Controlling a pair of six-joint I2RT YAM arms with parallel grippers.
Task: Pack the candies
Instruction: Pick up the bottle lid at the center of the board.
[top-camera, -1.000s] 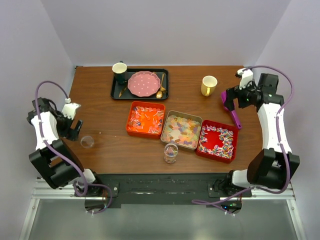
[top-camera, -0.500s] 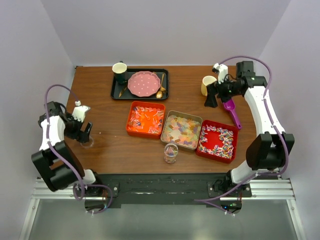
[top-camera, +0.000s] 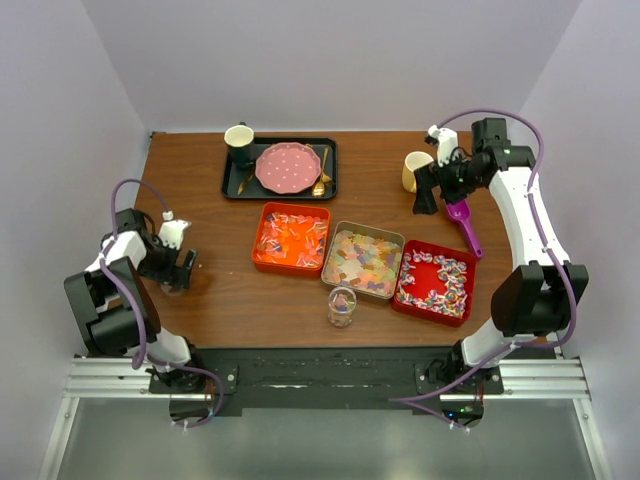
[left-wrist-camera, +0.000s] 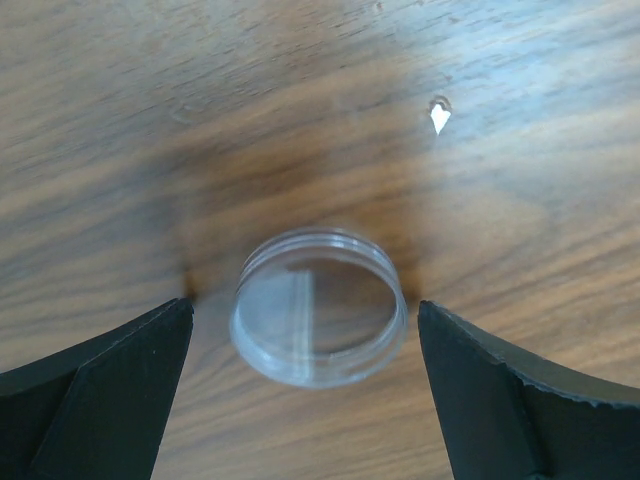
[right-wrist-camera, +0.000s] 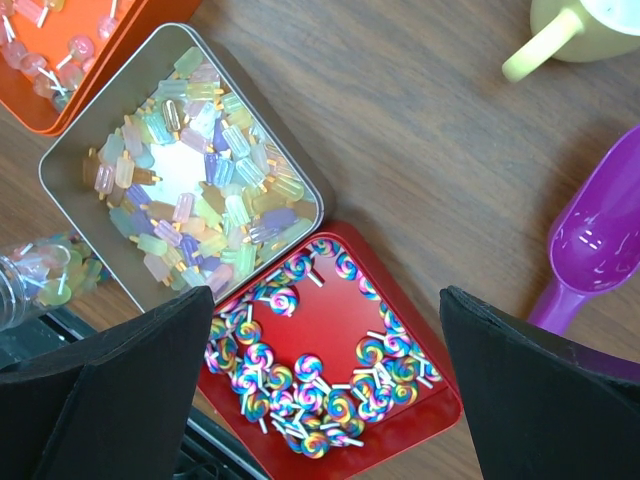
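Jaws wide open on both arms, nothing held. Left gripper (top-camera: 173, 268) hangs low over table (top-camera: 225, 290) near its L edge, one finger each side of a small clear lid (left-wrist-camera: 318, 320). It's not touching the lid.

Right gripper (top-camera: 425, 193) hovers at far R, between yellow mug (top-camera: 417, 171) and purple scoop (top-camera: 462, 222), clear of both.

Candies (right-wrist-camera: 200, 160) lie in 3 trays in a row mid-table:
- orange tray (top-camera: 264, 262): small round pink and yellow lollipops
- silver tray (top-camera: 361, 231): pastel gummies
- red tray (top-camera: 424, 313): swirled ones (right-wrist-camera: 300, 390)

Clear jar (top-camera: 341, 307) stands just in front of silver tray w/ some candies inside.

Step, as I judge it: fetching the lid to close the part-filled jar. L arm is set to take the clear lid and R arm is nearest the scoop. Most candies aren't packed yet.

Next move calls for L jaws to close evenly on the lid's rim w/o tipping or skidding it. R arm can stay hovering, keeping off the mug.
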